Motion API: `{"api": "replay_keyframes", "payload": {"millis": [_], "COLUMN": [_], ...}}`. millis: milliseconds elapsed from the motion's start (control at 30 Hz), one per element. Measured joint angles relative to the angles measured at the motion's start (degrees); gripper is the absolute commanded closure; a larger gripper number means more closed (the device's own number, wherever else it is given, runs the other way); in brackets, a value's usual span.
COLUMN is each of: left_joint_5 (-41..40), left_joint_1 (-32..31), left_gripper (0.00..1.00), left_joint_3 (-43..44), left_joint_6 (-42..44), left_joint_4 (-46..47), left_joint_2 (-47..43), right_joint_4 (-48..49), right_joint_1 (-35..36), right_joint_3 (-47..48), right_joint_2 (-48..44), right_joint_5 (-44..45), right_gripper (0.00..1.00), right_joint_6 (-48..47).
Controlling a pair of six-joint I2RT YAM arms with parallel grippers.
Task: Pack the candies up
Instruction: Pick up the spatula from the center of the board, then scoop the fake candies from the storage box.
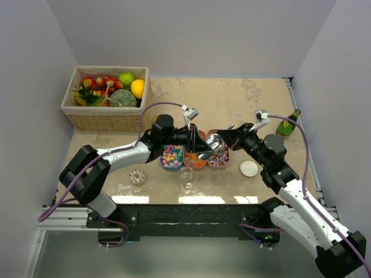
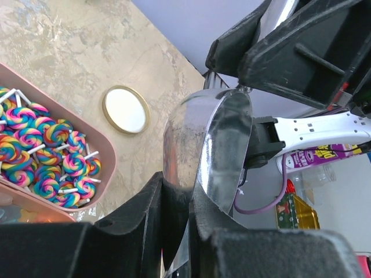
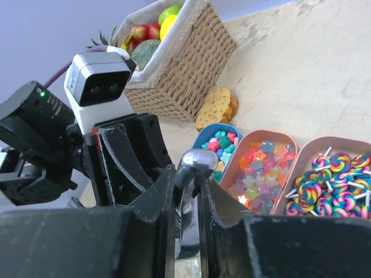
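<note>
Three trays sit side by side mid-table: a blue one with pastel candies [image 1: 171, 155], an orange one with gummies [image 1: 195, 161] and a pink one with swirled pieces [image 1: 218, 156]. A shiny metal scoop [image 1: 211, 143] hangs above them between both grippers. My left gripper [image 1: 200, 147] is shut on its bowl [image 2: 208, 139], just beside the swirled pieces [image 2: 46, 150]. My right gripper [image 1: 225, 138] is shut on the scoop's handle [image 3: 194, 165]. The right wrist view shows the pastel candies [image 3: 223, 142], gummies [image 3: 261, 174] and swirled pieces [image 3: 336, 179] beyond the fingers.
A clear glass jar [image 1: 186, 180] stands in front of the trays, its white lid [image 1: 249, 168] to the right. A round cookie [image 1: 137, 176] lies at front left. A wicker basket of fruit [image 1: 107, 119] is at back left, a green bottle [image 1: 288, 123] at right.
</note>
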Motion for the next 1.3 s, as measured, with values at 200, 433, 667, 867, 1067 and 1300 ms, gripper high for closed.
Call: {"api": "replay_keyframes", "payload": {"millis": [200, 433, 667, 867, 1067, 1300], "left_joint_5": [-1.05, -11.54, -30.23, -41.51, -47.01, -50.25], "left_joint_1": [0.07, 1.46, 2.27, 2.27, 2.27, 2.27], "left_gripper": [0.27, 0.16, 0.16, 0.17, 0.17, 0.17], "left_joint_3": [-0.17, -0.37, -2.1, -8.31, -10.08, -10.03], "left_joint_6": [0.63, 6.64, 11.67, 11.54, 11.45, 11.56], "left_joint_4": [-0.48, -13.07, -20.5, -20.65, -21.09, -20.92], "left_joint_2": [0.0, -5.35, -15.28, -15.5, -14.53, -13.22], "right_joint_4": [0.26, -0.42, 3.58, 8.76, 15.98, 19.82], "right_joint_1": [0.11, 0.0, 0.0, 0.0, 0.0, 0.0], "right_joint_3": [0.0, 0.0, 0.11, 1.42, 4.83, 8.24], "right_joint_2": [0.98, 5.49, 12.79, 23.12, 31.26, 40.52], "right_joint_5": [0.57, 4.63, 5.75, 5.73, 5.05, 4.04], "right_gripper": [1.0, 1.0, 1.0, 1.0, 1.0, 1.0], "right_joint_6": [0.76, 0.22, -1.77, -5.95, -11.52, -18.47]}}
